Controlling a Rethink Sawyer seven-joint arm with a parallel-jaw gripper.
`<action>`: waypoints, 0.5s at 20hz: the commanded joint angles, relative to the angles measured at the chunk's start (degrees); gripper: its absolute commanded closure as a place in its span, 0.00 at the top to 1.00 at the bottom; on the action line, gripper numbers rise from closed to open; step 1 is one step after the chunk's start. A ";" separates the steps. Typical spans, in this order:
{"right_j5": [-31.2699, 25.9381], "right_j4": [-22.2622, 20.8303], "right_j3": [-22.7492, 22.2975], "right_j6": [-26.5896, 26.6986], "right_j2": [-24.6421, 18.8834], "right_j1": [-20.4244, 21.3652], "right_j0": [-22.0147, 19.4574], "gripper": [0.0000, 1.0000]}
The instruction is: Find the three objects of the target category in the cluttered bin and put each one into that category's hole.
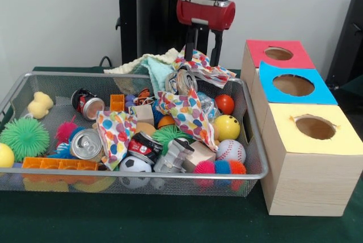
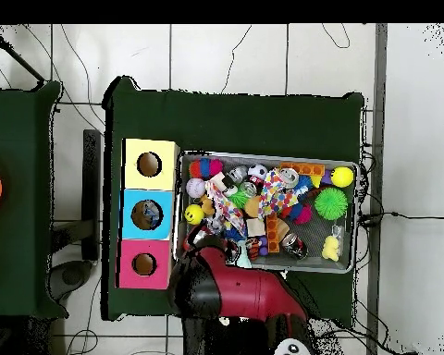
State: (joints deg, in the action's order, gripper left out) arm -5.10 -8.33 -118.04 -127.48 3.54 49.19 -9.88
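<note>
Arm over the crowded bin

The gripper (image 1: 203, 50) hung at upper centre, its fingers spread apart above a spotted cloth (image 1: 205, 68); the bin (image 1: 142, 175) filled the lower left of the frame.

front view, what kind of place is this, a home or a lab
Most likely a robotics lab or test setup, not a home. A wire mesh bin of mixed toys and cans sits on a green-covered table, beside three wooden boxes with colour-coded holes, and cables run across the tiled floor.
</note>
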 commanded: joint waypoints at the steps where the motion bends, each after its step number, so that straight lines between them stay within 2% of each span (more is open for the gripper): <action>1: 5.98 -1.83 2.13 -5.33 -2.28 -6.82 -1.65 1.00; 5: 7.74 -2.14 2.27 -5.04 -2.38 -8.31 -2.18 1.00; 10: 12.35 -2.67 3.79 -5.00 -2.13 -14.50 -3.13 1.00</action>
State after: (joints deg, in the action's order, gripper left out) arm 2.07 -8.29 -117.99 -127.48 3.61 41.50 -10.89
